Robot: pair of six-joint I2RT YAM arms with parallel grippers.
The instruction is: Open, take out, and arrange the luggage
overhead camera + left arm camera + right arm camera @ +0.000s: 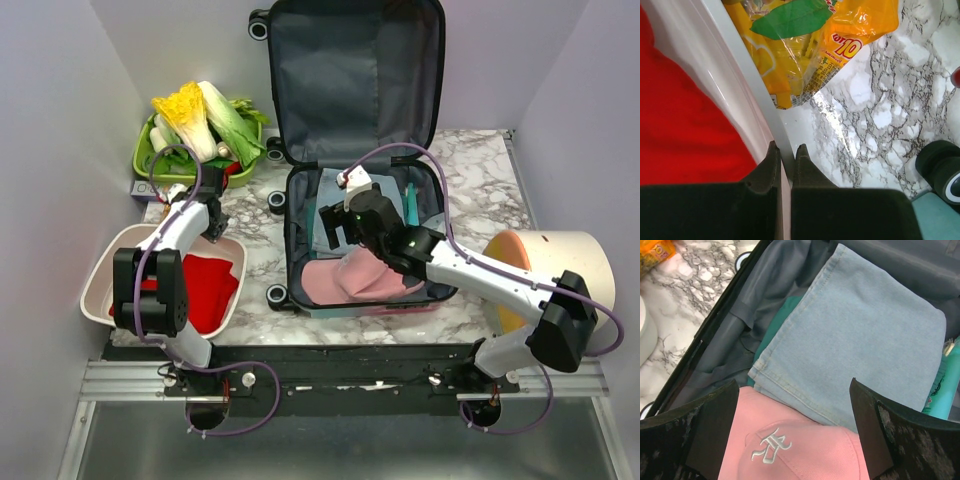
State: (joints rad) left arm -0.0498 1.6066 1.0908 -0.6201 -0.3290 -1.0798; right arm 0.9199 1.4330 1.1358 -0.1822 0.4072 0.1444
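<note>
Marble strip [258, 240] separates luggage [355, 80] from basin [103, 268], left claw [786, 151] pinching its rim.

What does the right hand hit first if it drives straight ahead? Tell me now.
Probably the pink cap, right in front of the open right hand inside the luggage; the folded jeans lie just beyond. Depth is unclear.

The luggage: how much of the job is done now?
Done: the luggage lies open, and a red cloth is in the white basin. In hand: the left gripper pinches the basin's rim; the right gripper hangs open over the contents. Left: the pink cap and folded jeans are inside.
</note>
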